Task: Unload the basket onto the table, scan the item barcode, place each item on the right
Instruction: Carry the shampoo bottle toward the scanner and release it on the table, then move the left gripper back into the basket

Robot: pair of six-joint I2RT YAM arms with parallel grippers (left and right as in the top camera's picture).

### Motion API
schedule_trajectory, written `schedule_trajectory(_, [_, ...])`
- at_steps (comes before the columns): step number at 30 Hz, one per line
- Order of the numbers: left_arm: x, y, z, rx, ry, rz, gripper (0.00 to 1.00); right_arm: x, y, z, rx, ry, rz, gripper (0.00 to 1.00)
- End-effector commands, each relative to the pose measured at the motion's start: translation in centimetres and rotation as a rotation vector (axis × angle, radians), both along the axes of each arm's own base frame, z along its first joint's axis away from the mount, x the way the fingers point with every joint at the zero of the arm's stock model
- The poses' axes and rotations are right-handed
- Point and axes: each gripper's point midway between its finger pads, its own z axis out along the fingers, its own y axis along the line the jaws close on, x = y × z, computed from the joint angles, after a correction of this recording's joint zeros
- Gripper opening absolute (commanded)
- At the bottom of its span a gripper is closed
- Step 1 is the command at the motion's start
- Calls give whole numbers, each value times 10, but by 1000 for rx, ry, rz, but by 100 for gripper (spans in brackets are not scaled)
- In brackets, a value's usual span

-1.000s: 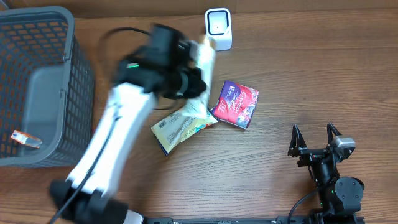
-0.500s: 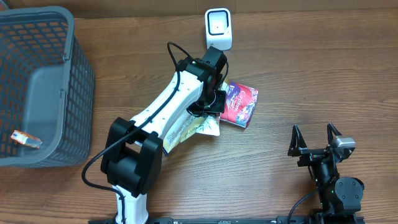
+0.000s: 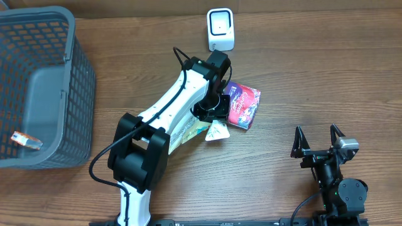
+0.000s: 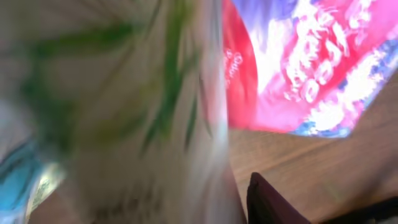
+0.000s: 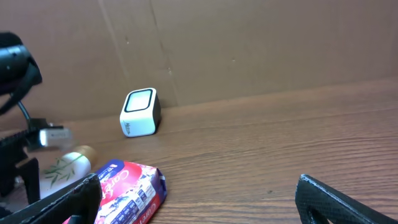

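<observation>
**Scan not shown done; white pouch just above desk at left gripper**

Overhead: left gripper sits low over the white pouch, its jaws hidden under the wrist, so I cannot tell how wide it is or whether it grips; pouch is tilted just above the desk, one end under the arm, just beside the red pouch; scanner stands at the far edge, apart from both pouches, nothing held to its face; basket on the left has one small packet in it; right gripper parked near the front edge, jaws spread wide, holding nothing.

Left wrist: heavy blur; white pouch fills most of the view, very close; red pouch behind it; one dark fingertip at the bottom, clear of the pouch; the other is not seen, so grip cannot be told.

Right wrist: scanner upright with its window free; red pouch low on the desk, white pouch just above it at the left gripper; own jaws wide apart and empty.

Judgement: nothing shows whether a scan has happened; if not, pick-up, presenting the barcode to the scanner, and likely binning all remain.
</observation>
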Motion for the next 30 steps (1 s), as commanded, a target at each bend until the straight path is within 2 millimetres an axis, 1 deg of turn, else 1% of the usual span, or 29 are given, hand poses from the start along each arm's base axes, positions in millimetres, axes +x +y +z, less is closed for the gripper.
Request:
schedule_trajectory(1, [20, -11, 40, -52, -74, -24, 41, 0, -2, -1, -4, -8, -12, 100])
schedule_trajectory(4, [33, -7, 70, -25, -139, -21, 45, 0, -2, -1, -4, -7, -12, 100])
schedule_trajectory(7, [40, -1, 95, 3, -193, -16, 60, 0, -2, -1, -4, -8, -12, 100])
schedule_trajectory(8, [41, 1, 102, 15, -206, -13, 63, 0, -2, -1, -4, -7, -12, 100])
schedule_trajectory(11, [45, 9, 114, 47, -239, -6, 64, 0, -2, -1, -4, -7, -12, 100])
schedule_trajectory(13, [49, 17, 124, 73, -262, 9, 64, 0, -2, -1, -4, -7, -12, 100])
schedule_trajectory(17, [54, 29, 144, 67, -286, 40, 64, 0, -2, -1, -4, -7, -12, 100])
schedule_trajectory(20, [57, 41, 167, 57, -313, 71, 64, 0, -2, -1, -4, -7, -12, 100])
schedule_trajectory(23, [57, 57, 193, 47, -346, 108, 65, 0, -2, -1, -4, -7, -12, 100])
schedule_trajectory(26, [63, 72, 224, 3, -434, 121, 66, 0, -2, -1, -4, -7, -12, 100])
schedule_trajectory(28, [67, 95, 246, 12, -503, 178, 67, 0, -2, -1, -4, -8, -12, 100])
schedule_trajectory(30, [66, 123, 266, 29, -560, 250, 67, 0, -2, -1, -4, -7, -12, 100])
